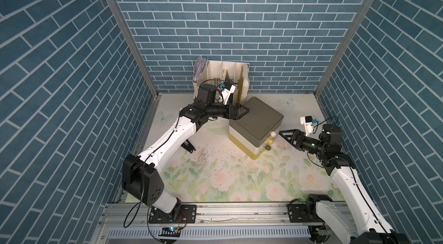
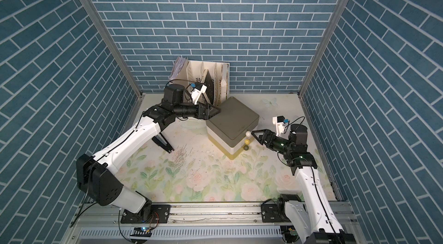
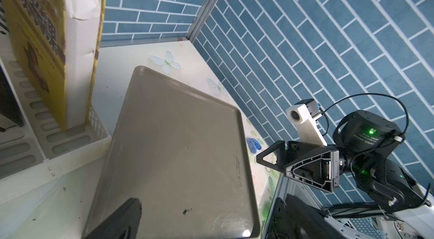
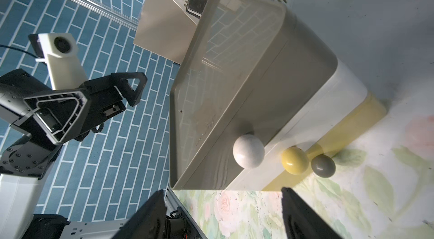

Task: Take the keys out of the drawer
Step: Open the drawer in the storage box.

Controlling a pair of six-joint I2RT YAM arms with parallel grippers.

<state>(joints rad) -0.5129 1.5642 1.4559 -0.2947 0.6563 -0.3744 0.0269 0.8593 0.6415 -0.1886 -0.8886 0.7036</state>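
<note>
Rack (image 1: 223, 72) behind closed drawer unit (image 1: 259, 118)

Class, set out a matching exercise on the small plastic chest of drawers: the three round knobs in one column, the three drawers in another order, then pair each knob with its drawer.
Knobs
1. white round knob
2. yellow round knob
3. grey round knob

Drawers
A. yellow bottom drawer
B. grey-brown top drawer
C. white middle drawer

Pairs: 1-B, 2-C, 3-A
</note>
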